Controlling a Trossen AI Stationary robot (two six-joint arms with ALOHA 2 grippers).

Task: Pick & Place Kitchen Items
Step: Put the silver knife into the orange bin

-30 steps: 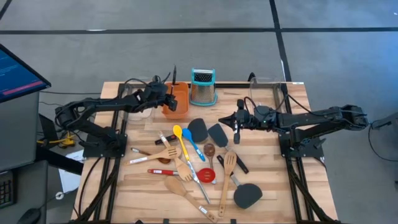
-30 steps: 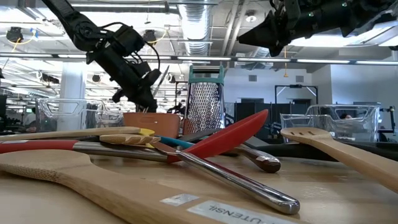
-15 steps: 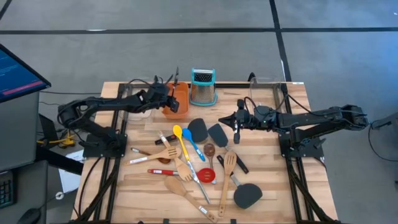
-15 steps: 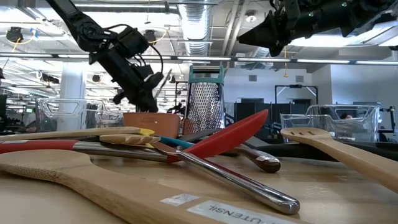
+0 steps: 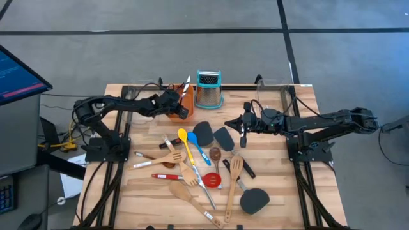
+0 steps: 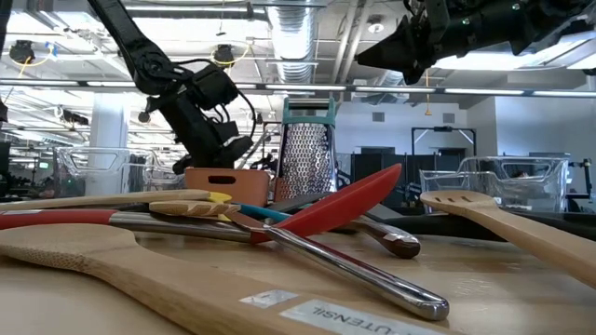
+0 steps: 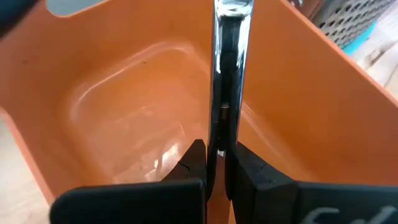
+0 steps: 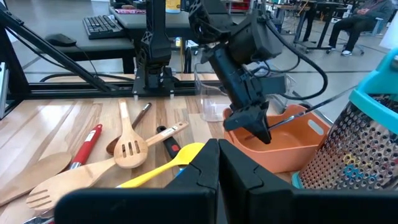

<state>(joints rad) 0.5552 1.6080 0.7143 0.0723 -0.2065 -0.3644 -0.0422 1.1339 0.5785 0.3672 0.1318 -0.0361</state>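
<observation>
- Orange tray (image 5: 184,101) sits at the back of your table (image 5: 147,198), just beside the steel grater (image 5: 208,89).
- Your left gripper (image 5: 181,110) is over that tray, clenched on a steel-handled tool (image 7: 228,74); the left wrist view shows the shiny handle pinched between the two dark fingers (image 7: 194,163), with the tray's orange floor behind it.
- From above, the tool's handle slants up and out of the tray toward the grater.
- Your right gripper (image 5: 243,133) hangs above the table to the right of the grater, fingers pressed together with nothing between them.
- Remaining utensils lie scattered mid-table, well apart from the tray: a yellow spoon (image 5: 186,144), a blue spoon (image 5: 199,147), a red spoon (image 5: 206,179), two black turners (image 5: 204,132) side by side, another black turner (image 5: 254,200) nearer the front, and a wooden slotted spatula (image 5: 233,182).
- Several of them overlap near the red spoon.
</observation>
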